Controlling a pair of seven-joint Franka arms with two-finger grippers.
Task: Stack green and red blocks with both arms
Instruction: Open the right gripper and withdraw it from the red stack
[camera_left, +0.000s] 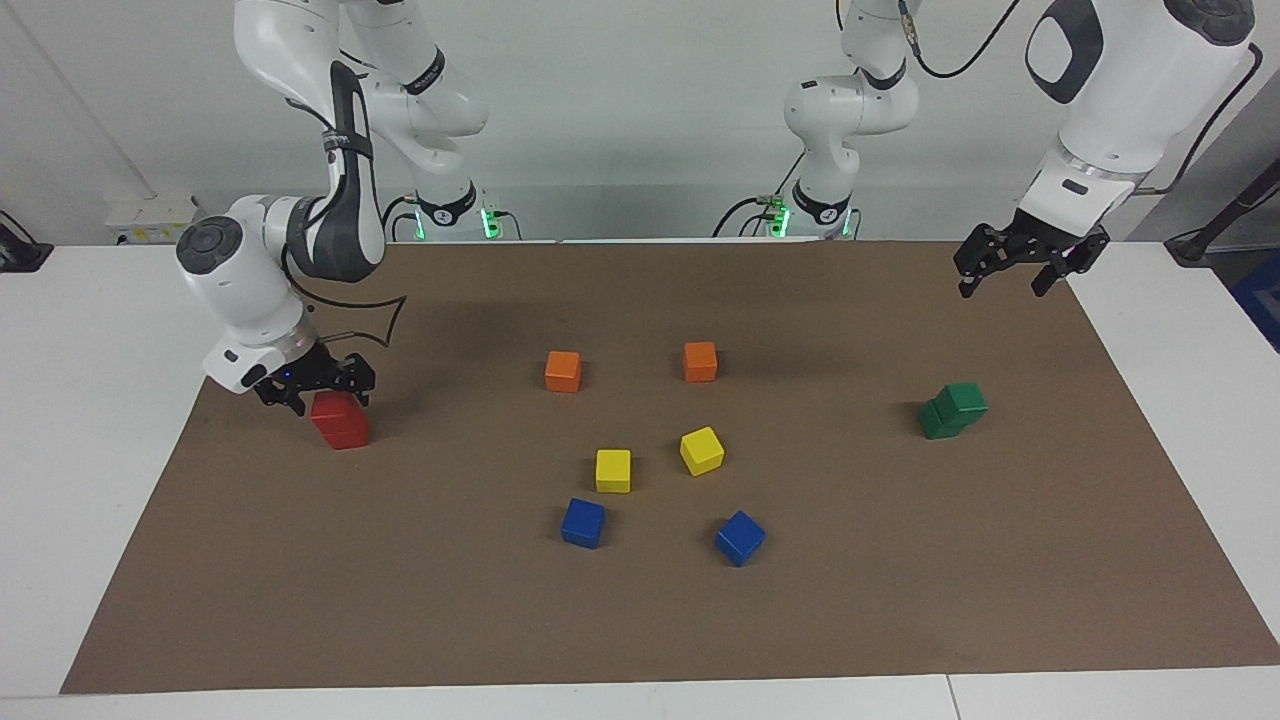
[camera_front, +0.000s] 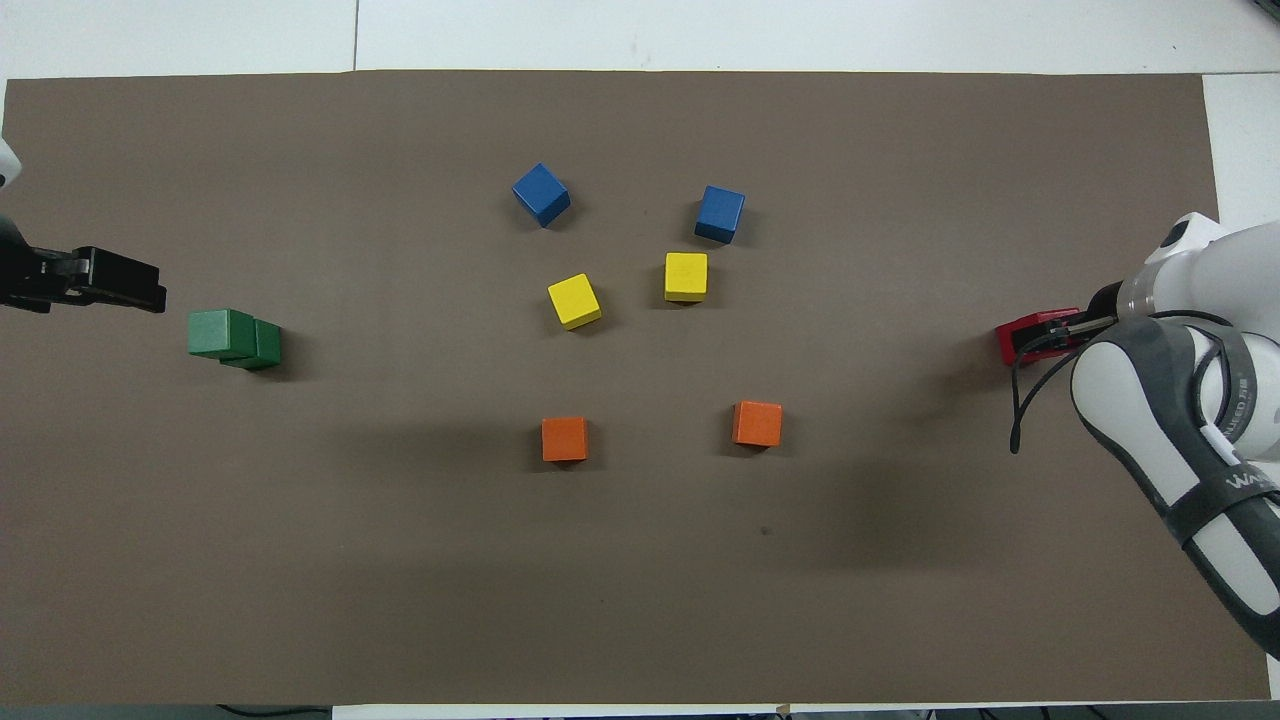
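Observation:
Two red blocks stand stacked toward the right arm's end of the mat, the upper red block (camera_left: 335, 409) on the lower red block (camera_left: 347, 436); from overhead the red stack (camera_front: 1018, 338) is half covered by the arm. My right gripper (camera_left: 315, 390) sits just over it, open, its fingers spread to either side of the upper block. Two green blocks stand toward the left arm's end, the upper green block (camera_left: 966, 399) resting offset on the lower green block (camera_left: 937, 422). My left gripper (camera_left: 1003, 284) hangs open and holds nothing, over the mat near that green stack (camera_front: 232, 337).
In the middle of the brown mat (camera_left: 900, 580) lie two orange cubes (camera_left: 563, 371) (camera_left: 700, 361), two yellow cubes (camera_left: 613, 470) (camera_left: 702, 450) and two blue cubes (camera_left: 583, 522) (camera_left: 740, 537). White table surrounds the mat.

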